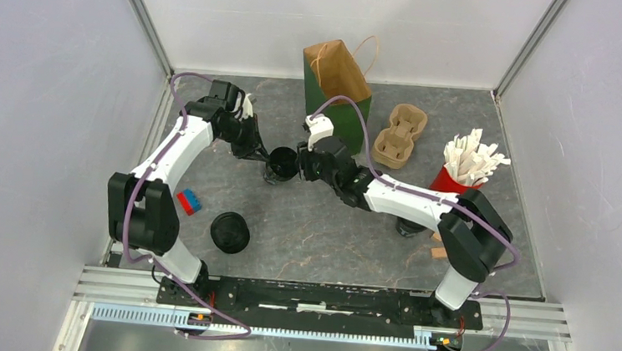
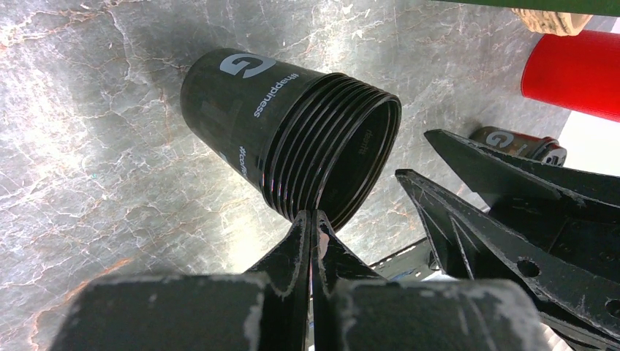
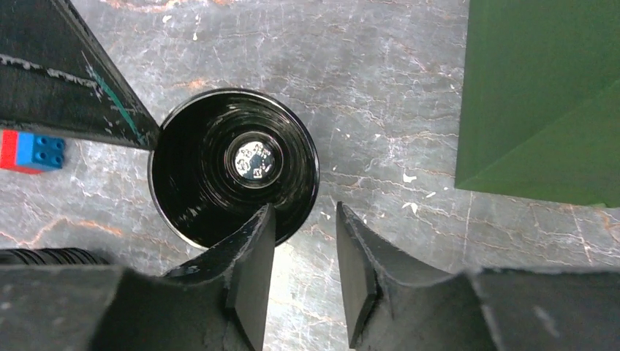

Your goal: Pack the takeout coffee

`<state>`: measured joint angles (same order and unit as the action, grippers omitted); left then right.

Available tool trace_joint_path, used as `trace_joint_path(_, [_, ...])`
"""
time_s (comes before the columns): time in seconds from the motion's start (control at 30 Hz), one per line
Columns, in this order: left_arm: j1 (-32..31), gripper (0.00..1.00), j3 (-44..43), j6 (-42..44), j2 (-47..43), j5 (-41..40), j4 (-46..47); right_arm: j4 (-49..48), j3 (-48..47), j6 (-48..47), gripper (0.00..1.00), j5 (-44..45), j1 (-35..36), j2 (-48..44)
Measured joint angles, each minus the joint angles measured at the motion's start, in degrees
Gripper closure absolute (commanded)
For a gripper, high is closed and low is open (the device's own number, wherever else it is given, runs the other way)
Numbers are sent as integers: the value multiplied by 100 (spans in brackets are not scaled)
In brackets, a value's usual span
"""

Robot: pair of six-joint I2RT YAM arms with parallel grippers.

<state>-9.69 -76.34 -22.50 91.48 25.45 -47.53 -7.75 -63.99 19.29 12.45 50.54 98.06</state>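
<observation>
Left gripper [image 2: 313,216] is clamped shut on the left rim of the nested black cups [image 1: 282,163], mid-table, axis tilted, mouth angled toward the right gripper. Right gripper [image 3: 305,212] is set at their right rim, jaws apart, wall straddled, not pinched yet. Green bag [image 1: 336,85] is stood far-right of them, and the right arm is judged nearer.

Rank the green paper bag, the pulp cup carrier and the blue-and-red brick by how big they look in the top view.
Largest to smallest:
1. green paper bag (it stands tall, so nearness to the camera may inflate it)
2. pulp cup carrier
3. blue-and-red brick
</observation>
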Motion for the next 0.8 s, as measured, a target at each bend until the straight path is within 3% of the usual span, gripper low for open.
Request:
trace_joint_path(0.4, [0,98,-2,0,11,4,79,20,-470,175,64,120,0,509])
trace_joint_path(0.8, [9,98,-2,0,31,15,140,151,-551,140,78,195,-2,638])
